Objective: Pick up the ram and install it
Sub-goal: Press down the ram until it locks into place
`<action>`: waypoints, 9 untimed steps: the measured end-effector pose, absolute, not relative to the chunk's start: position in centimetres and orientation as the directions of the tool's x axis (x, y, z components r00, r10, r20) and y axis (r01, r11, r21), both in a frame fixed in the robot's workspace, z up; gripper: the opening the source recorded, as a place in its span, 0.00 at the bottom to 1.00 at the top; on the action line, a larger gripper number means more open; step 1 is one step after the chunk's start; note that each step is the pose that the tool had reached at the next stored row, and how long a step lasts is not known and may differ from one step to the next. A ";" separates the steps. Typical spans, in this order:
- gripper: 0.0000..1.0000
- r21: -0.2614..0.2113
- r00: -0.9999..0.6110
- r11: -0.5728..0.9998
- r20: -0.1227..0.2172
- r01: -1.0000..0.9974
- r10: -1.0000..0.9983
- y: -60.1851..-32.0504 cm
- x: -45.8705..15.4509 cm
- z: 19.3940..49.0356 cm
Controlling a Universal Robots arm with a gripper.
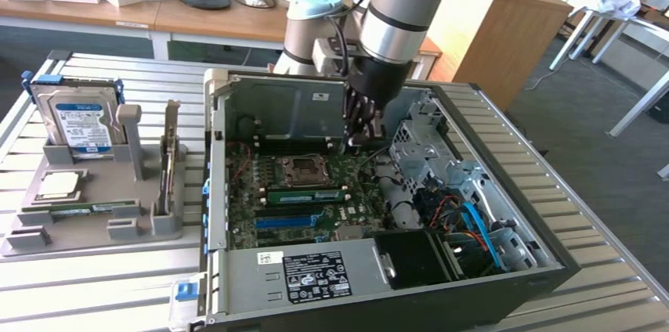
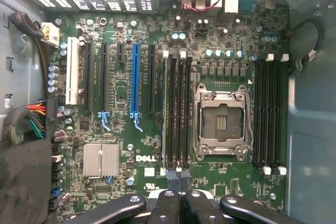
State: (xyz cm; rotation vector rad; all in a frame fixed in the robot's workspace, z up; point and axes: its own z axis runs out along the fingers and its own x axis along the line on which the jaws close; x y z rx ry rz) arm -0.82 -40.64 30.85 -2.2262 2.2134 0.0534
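Ram (image 1: 304, 193) lies lengthwise in a memory slot just beside the empty processor socket (image 1: 303, 169), on the motherboard (image 1: 274, 218) inside the open computer case (image 1: 491, 152). In the wrist view it reads as a thin pale-green edge (image 2: 167, 114). Gripper (image 1: 359, 142) hangs over the board near the socket, apart from the ram, fingers pressed together with nothing between them. Grey tray (image 1: 94, 234) at the exterior view's left carries an upright hard drive (image 1: 75, 117).
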 end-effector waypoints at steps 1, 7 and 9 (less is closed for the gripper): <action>0.10 0.023 0.005 -0.006 -0.025 -1.000 -1.000 -40.6 -0.8 30.8; 0.10 0.023 0.005 -0.006 -0.025 -1.000 -1.000 -40.7 -0.8 30.8; 0.10 0.023 0.005 -0.006 -0.025 -1.000 -1.000 -40.9 -0.8 30.8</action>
